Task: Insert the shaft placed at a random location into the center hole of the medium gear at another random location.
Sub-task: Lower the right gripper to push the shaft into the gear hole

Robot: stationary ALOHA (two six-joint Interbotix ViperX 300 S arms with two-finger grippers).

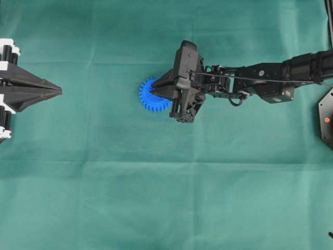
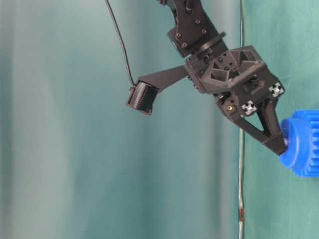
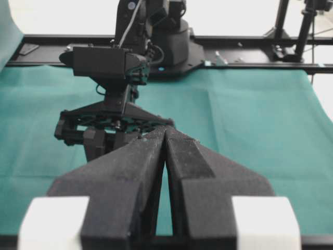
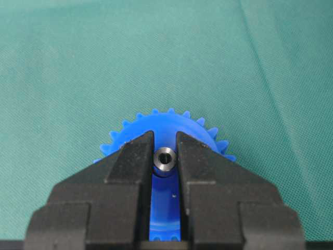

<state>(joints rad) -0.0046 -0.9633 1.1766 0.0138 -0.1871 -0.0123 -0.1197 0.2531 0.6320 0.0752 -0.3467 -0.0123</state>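
- Overhead view is evenly lit and pretty sharp, just soft faint shadows on the green cloth (image 1: pixel 104 182).
- Table-level view has a blurry, washed-out left half, like a defocused backdrop.
- Left wrist view blows out to white along the top, and the near black jaws look soft.
- Right wrist view is bright and crisp on the medium gear (image 4: pixel 171 127); cloth weave shows clearly.
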